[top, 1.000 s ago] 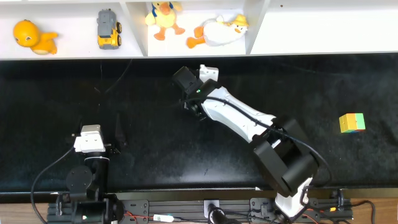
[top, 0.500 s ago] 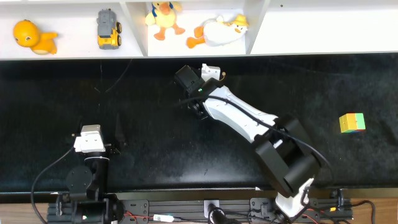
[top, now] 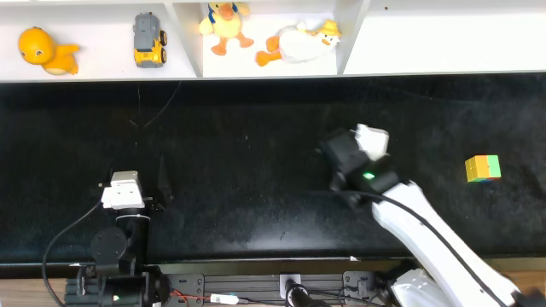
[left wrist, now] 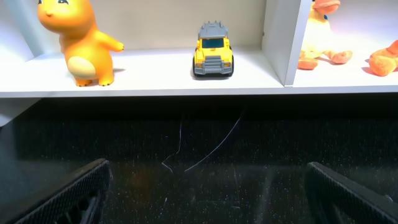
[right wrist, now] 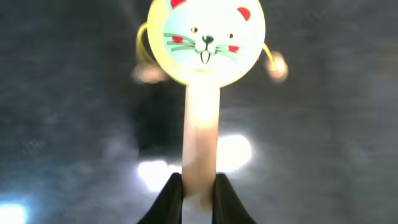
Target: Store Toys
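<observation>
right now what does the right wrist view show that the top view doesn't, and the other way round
Right wrist view: a cat-face toy on a stick, the stick clamped in the right gripper, held above the surface.
Top view: a white shelf with an orange figure, a yellow truck, a yellow plush duck and a white plush duck, plus a colour cube lying alone at the table's right.
Both: the black tabletop.

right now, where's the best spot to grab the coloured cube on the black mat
Come straight down from above and pinch two opposite side faces of the coloured cube. It sits flat on the black mat, its side faces are flat and parallel, and nothing crowds it.
</observation>
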Motion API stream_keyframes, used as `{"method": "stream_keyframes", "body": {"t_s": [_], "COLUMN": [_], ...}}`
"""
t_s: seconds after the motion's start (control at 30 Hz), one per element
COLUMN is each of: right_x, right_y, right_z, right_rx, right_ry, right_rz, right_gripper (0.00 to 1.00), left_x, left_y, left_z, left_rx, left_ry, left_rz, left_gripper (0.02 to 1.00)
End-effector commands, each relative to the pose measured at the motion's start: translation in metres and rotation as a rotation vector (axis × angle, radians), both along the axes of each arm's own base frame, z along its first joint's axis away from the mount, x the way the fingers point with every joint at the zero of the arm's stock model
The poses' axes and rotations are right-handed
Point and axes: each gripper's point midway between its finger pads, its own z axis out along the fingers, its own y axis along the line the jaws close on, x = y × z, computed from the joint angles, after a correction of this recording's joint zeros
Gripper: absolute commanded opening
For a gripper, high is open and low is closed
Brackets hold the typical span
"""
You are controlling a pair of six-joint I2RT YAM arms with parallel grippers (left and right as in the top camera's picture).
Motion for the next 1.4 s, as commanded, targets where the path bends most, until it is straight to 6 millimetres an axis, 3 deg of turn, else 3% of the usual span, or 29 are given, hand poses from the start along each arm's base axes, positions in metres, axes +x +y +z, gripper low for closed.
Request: {"method": "stream_keyframes", "body": {"t_s": [0.03, 0.17, 0.37, 0.57, 0.73, 0.97, 1.07, 1.17, 1.27, 1.4], "right_x": [0.023, 0.064, 0.141, 0.201, 0.240, 0.245, 0.246, 0.242, 0.225, 0.172], "right_y": [-0.030, -0.042, -0.040, -0.035, -0.033, -0.027, -0.026, -0.025, -0.019, -0.018], "right_z": [0.026, 0.046, 0.069, 0.070, 0.063, 0.044, 0.049, 0.067, 0.091, 0.102], "right_rx": [-0.129, -0.195, -0.252, -0.238, -0.209, -0.166, -0.165, -0.151, -0.105, -0.053], "right_ry": [-0.046, -0.077, -0.161, -0.227, -0.274, -0.240, -0.256, -0.293, -0.343, -0.365], "right_rz": [0.111, 0.214, 0.289, 0.264, 0.252, 0.272, 0.272, 0.275, 0.300, 0.296], "right_gripper": [0.045, 0.053, 0.060, 0.102, 0.123, 0.275, 0.305, 0.312, 0.389, 0.540], "left_x": [0.000, 0.000, 0.000, 0.000, 0.000, 0.000, 0.000, 0.000, 0.000, 0.000], "left_y": [-0.003, -0.003, -0.003, -0.003, -0.003, -0.003, -0.003, -0.003, -0.003, -0.003], "left_z": [0.002, 0.002, 0.002, 0.002, 0.002, 0.002, 0.002, 0.002, 0.002, 0.002], "left_rx": [-0.007, -0.007, -0.007, -0.007, -0.007, -0.007, -0.007, -0.007, -0.007, -0.007], "left_ry": [-0.009, -0.009, -0.009, -0.009, -0.009, -0.009, -0.009, -0.009, -0.009, -0.009], "left_rz": [-0.015, -0.015, -0.015, -0.015, -0.015, -0.015, -0.015, -0.015, -0.015, -0.015], "left_gripper": [0.996, 0.998, 0.998, 0.998, 0.998, 0.998, 0.998, 0.998, 0.998, 0.998]}}
